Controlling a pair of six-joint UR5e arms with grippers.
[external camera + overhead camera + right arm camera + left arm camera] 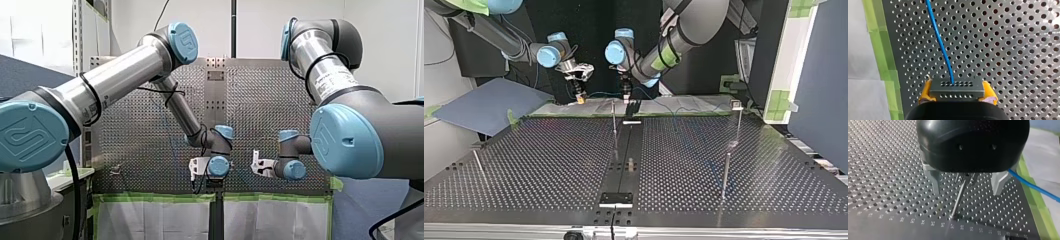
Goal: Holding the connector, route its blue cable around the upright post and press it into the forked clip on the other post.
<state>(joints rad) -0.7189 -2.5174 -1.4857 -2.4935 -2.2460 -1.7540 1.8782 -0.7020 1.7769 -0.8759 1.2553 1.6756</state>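
You have open worktop (539, 160) between the left rod (479, 167) and centre post (614, 122) in the top view. At right, one post obstructs passage.

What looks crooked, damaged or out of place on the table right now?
Nothing stands out. The connector sits squarely in my right gripper, its blue cable runs on unkinked, and the thin post inside my open left gripper looks straight.
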